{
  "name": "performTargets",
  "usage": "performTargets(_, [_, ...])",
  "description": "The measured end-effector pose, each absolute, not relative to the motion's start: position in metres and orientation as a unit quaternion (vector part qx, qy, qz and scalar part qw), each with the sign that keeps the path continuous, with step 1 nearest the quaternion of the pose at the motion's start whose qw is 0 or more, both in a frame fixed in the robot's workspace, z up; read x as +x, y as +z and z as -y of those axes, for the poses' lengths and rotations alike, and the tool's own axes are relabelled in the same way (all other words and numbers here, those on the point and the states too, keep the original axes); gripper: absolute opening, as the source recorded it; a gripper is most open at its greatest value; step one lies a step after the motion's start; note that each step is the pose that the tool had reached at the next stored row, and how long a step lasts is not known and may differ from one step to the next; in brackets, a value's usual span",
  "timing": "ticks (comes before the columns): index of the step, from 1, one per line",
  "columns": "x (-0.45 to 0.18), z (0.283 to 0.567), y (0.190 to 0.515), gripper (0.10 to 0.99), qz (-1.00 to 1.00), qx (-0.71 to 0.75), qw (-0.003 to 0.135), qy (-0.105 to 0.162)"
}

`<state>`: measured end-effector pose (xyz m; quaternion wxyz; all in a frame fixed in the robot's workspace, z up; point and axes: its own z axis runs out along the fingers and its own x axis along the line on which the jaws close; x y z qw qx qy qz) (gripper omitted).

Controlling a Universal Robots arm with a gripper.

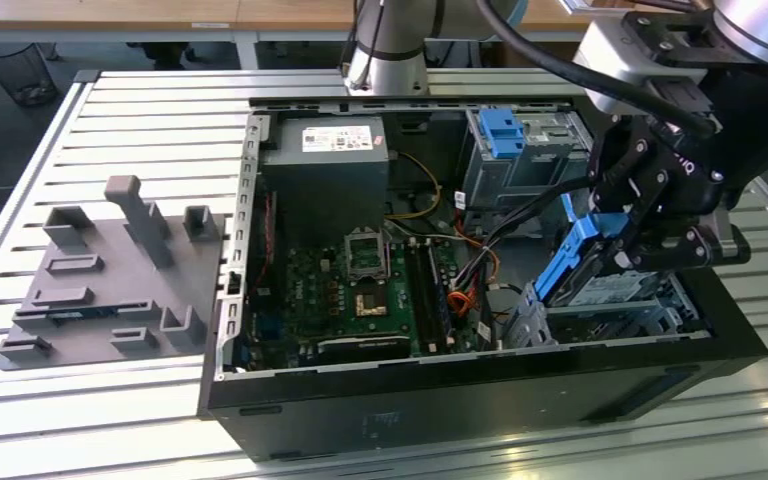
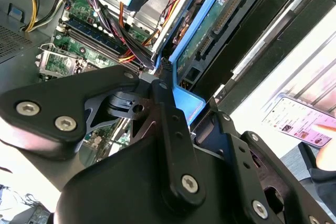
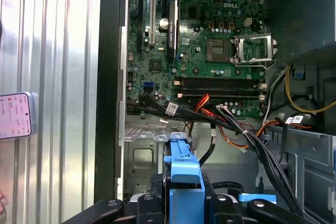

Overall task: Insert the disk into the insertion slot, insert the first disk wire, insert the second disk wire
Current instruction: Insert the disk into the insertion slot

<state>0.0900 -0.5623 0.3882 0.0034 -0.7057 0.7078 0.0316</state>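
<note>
Disk [image 1: 574, 265] in its blue carrier is steeply tilted and clamped between the gripper [image 1: 611, 247] fingers. Its lower end is down at the slot [image 1: 611, 322]; can't tell if they touch. It isn't lying flat in there. The slot sits in the case [image 1: 491, 362] corner at the exterior view's right, near the taller bay [image 1: 518, 150]. A wire bundle [image 1: 491, 255] lies just beside the slot, loose, between it and the motherboard [image 1: 357, 290]. In the first wrist view the carrier end [image 3: 184, 182] is pinched between the fingers.

Disk [image 1: 579, 258] over slot [image 1: 635, 312], prob. touching
</note>
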Motion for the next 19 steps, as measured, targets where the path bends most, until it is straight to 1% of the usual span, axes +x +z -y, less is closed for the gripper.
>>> performTargets(19, [0.09,0.5623,0.3842,0.365,-0.708,-0.706,0.003,0.032])
